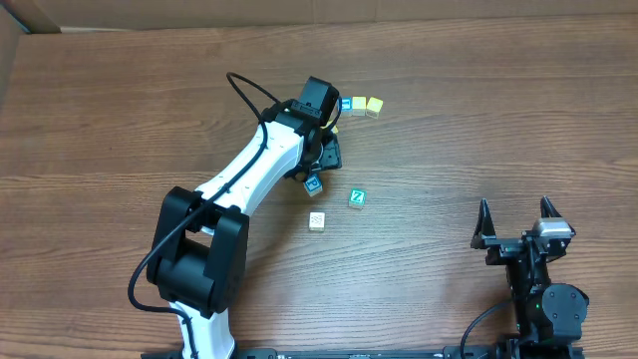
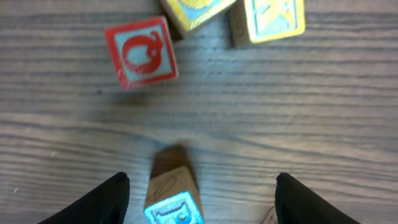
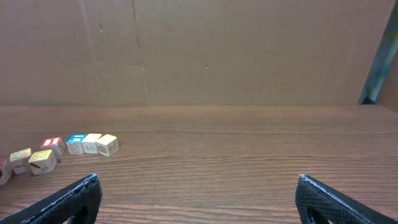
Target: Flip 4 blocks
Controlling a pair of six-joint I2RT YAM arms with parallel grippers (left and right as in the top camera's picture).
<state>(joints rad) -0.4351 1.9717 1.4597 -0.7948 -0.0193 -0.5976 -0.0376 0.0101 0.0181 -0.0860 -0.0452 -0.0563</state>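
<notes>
Left wrist view: the blue-faced wooden alphabet cube [image 2: 175, 208] sits on the brown wood-grain table [image 2: 261, 112], between the fingers of the left gripper [image 2: 202, 182]. It lies off-centre toward the picture-left finger [image 2: 99, 202], with bare table showing on both sides. That gripper is released, jaws apart, gripping nothing. A cube has no long axis, so what counts is squaring the pads to two opposite side faces. The cube looks a little skewed to the jaw line, so I'd judge you need to centre before you clamp.

The left arm is clearly the nearer one. Farther out in the same view is a red-rimmed wooden cube with an apple picture [image 2: 140, 53], and two yellow-rimmed wooden cubes [image 2: 268, 20] are cut off by the top edge.

Overhead shows what the wrist view misses. The teal wooden cube with a white Z [image 1: 357, 197] lies just right of the blue one, and the pale patterned wooden cube [image 1: 317, 220] is nearer still. Both stand apart from it. The arm hides the jaws there, so trust the wrist view for clearance.

The right gripper [image 3: 198, 183] is parked at the near right, jaws fully spread and empty, well apart from every cube.
</notes>
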